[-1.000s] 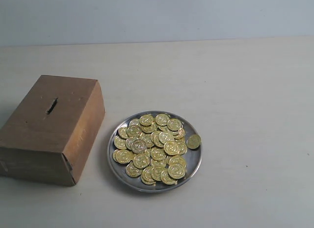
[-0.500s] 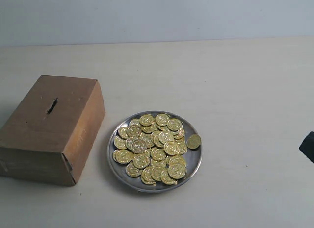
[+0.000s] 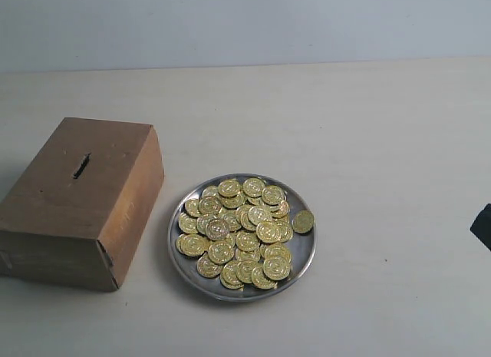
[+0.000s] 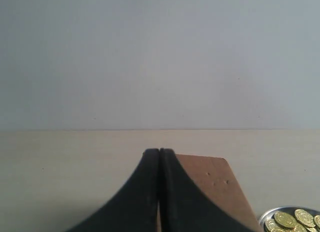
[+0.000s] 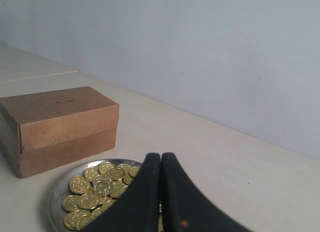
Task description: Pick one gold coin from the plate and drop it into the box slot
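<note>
Gold coins [image 3: 242, 233]: a loose, overlapping heap filling the plate at lower centre of the exterior frame; none is lifted yet.
Lone coin [image 3: 303, 221]: lies flat at the plate's right edge, just apart from the heap; probably the easiest pick.
Plate [image 3: 182, 266]: shiny metal, on the bench [image 3: 368, 142], just right of the box with a narrow gap between them.
Box [image 3: 46, 219]: brown cardboard, centre left of the frame, largest face up.
Box slot [image 3: 80, 166]: dark slit in the top face, its long axis running near to far with a slight lean right; a coin would have to go in on edge along that line.
Right tool [image 5: 161, 154]: fingers pressed together with nothing between them. Only a dark corner shows at the right border of the exterior frame. Its wrist view has the heap close ahead and below, the box beyond.
Left tool [image 4: 159, 151]: likewise clenched and empty, outside the exterior frame, facing the box.
Nearer arm: the right, by my judgement; it must open, then travel left and down to the coins.
</note>
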Controlling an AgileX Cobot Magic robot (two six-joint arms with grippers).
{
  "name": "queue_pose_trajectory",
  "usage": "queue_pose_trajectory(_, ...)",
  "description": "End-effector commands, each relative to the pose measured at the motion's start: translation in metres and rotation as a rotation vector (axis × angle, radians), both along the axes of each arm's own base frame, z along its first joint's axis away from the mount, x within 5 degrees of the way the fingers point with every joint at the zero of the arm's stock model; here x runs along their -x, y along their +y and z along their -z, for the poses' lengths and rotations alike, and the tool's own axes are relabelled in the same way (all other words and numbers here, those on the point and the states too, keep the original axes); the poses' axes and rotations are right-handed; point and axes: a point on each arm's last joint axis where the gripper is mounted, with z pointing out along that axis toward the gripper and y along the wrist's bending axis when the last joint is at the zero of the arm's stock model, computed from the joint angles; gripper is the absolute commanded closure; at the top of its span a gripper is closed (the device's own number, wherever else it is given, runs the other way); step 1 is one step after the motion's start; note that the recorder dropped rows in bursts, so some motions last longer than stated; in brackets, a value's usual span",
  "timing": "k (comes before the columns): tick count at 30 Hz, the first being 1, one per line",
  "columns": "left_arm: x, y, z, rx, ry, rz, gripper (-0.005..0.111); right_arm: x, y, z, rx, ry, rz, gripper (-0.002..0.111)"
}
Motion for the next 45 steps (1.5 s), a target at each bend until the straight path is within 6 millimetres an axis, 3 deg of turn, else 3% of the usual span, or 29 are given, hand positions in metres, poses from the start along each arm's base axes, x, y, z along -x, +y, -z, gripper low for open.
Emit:
queue_pose_trajectory(1,0.001,0.000,0.001,-0.016,-0.006,0.003,0.107,0.000,0.000,0.000,-0.003,-0.014,0.001,0.108)
queue_pose_trajectory(14,0.001,0.000,0.001,-0.016,-0.006,0.003,0.107,0.001,-0.003,-0.002,-0.036,-0.037,0.031,0.108)
queue_pose_trajectory(21,0.003,0.002,-0.001,-0.012,-0.034,-0.029,0.107,-0.007,-0.026,-0.004,-0.044,-0.069,0.446,0.108)
queue_pose_trajectory(27,0.003,0.008,-0.002,-0.012,-0.049,-0.142,0.107,-0.009,-0.037,-0.004,-0.037,-0.073,0.650,0.108)
queue_pose_trajectory(45,0.003,0.008,-0.002,-0.012,-0.049,-0.139,0.107,-0.009,-0.038,-0.004,-0.036,-0.074,0.671,0.108)
